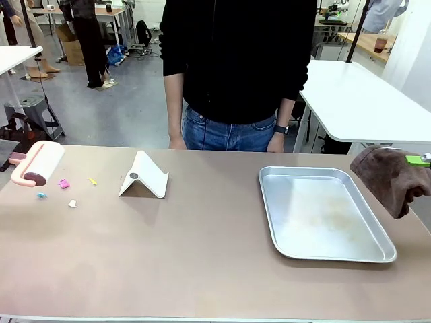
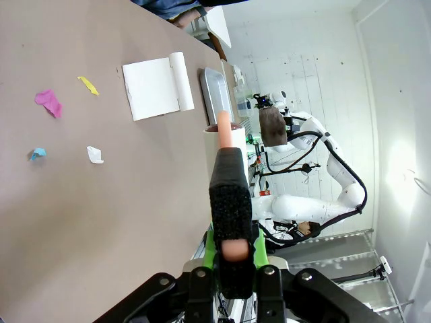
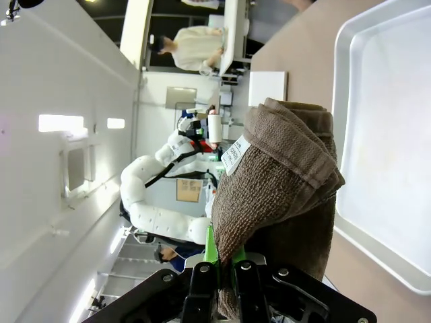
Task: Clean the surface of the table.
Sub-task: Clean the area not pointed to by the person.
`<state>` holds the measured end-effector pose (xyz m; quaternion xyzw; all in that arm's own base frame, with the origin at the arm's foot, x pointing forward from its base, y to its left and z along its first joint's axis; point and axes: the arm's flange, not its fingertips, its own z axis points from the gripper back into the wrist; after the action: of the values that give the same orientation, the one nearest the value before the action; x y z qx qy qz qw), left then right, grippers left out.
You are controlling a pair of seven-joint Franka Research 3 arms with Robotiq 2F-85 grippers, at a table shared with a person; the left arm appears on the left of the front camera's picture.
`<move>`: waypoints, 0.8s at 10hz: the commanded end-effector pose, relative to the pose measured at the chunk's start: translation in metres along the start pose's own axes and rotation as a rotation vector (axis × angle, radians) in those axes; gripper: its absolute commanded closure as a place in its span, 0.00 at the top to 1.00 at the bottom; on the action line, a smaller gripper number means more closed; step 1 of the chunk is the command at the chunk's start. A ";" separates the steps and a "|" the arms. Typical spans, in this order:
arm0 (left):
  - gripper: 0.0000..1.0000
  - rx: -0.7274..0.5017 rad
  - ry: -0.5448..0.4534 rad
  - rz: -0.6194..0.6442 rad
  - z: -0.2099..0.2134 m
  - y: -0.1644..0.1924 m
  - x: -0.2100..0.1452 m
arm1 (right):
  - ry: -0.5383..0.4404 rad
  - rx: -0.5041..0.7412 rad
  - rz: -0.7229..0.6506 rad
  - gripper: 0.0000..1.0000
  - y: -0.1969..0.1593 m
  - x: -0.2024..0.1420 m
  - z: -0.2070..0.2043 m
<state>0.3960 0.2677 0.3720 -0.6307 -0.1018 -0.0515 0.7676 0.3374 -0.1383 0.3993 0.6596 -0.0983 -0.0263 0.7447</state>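
The beige-brown table [image 1: 202,256] carries a few paper scraps at its left: pink [image 1: 64,183], yellow [image 1: 91,181], blue [image 1: 42,196] and white [image 1: 72,203]. My left gripper [image 2: 234,252] is shut on the pink handle of a lint roller [image 1: 37,165], whose white roll [image 2: 225,142] hangs above the table's left end, just left of the scraps [image 2: 48,102]. At the right edge, my right gripper [image 1: 421,159] is shut on a folded brown cloth [image 1: 390,178], held in the air beside the tray; the cloth [image 3: 283,195] droops over the fingers.
A shiny metal tray [image 1: 369,250] lies right of centre, its rim [image 3: 343,121] close under the cloth. A white folded stand [image 1: 143,176] sits left of centre. A person in black stands at the far edge, hands [image 1: 276,142] by the table.
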 end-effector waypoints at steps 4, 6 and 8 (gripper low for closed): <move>0.22 0.281 -0.164 0.016 0.001 0.006 0.009 | 0.004 0.015 -0.003 0.07 0.006 0.001 0.005; 0.22 0.365 -0.200 0.076 0.012 0.018 0.006 | 0.004 0.015 -0.003 0.07 0.006 0.001 0.005; 0.22 0.383 -0.216 0.134 0.031 0.023 0.010 | 0.004 0.015 -0.003 0.07 0.006 0.001 0.005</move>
<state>0.4088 0.3050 0.3518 -0.4735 -0.1609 0.0731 0.8629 0.3374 -0.1386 0.3993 0.6597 -0.0983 -0.0265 0.7446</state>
